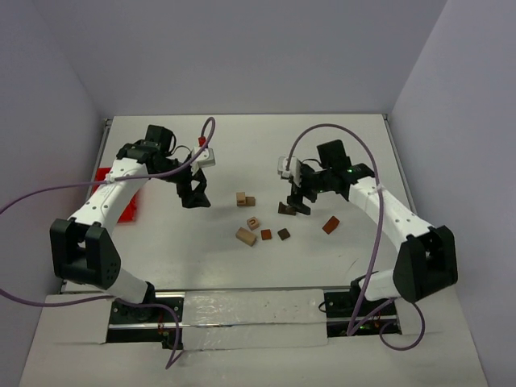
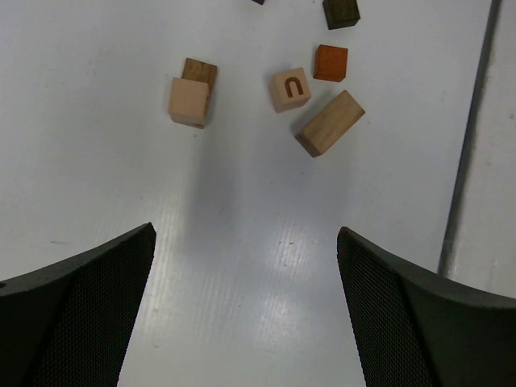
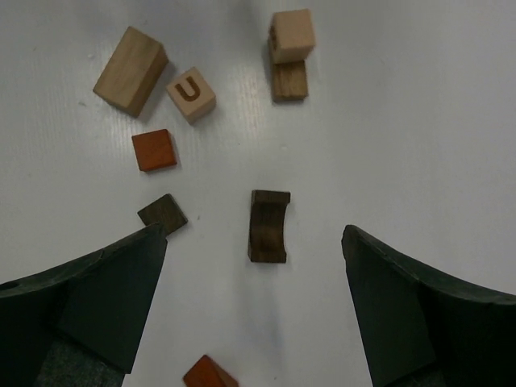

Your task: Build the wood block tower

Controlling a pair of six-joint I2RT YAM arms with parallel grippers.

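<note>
Wooden blks loose on table, no tower yet. Likely step: R gripper going for dark arch blk. Stands wide open, nothing held, one finger either side of arch, no contact seen in wrist cam. Height above table: can't tell.

To do it well: lower straight, keeping arch centred btwn pads. Close across narrow width, not along length. Watch dark cube just beside one fingertip, close enough to get nudged or trapped; shift slightly away from it before closing if poss. Mind red-brown blk nearer the wrist too. Lift level, no twist, for a square landing later.

Arch: flat on table, long axis running away from wrist, i.e. crosswise to closing line, so good for a pinch. Curved cut seemingly along one long side; which side, unclear.

Elsewhere: tan cube touching brown blk, stacked or merely abutting, can't tell; poss. tower start. Near them U cube, long tan blk lying diagonal, red-brown cube. All mid-table, btwn the arms.

L gripper also fully spread, empty, over bare table, blks ahead of it, well apart from its fingers. Far L: red bin, not involved.
</note>
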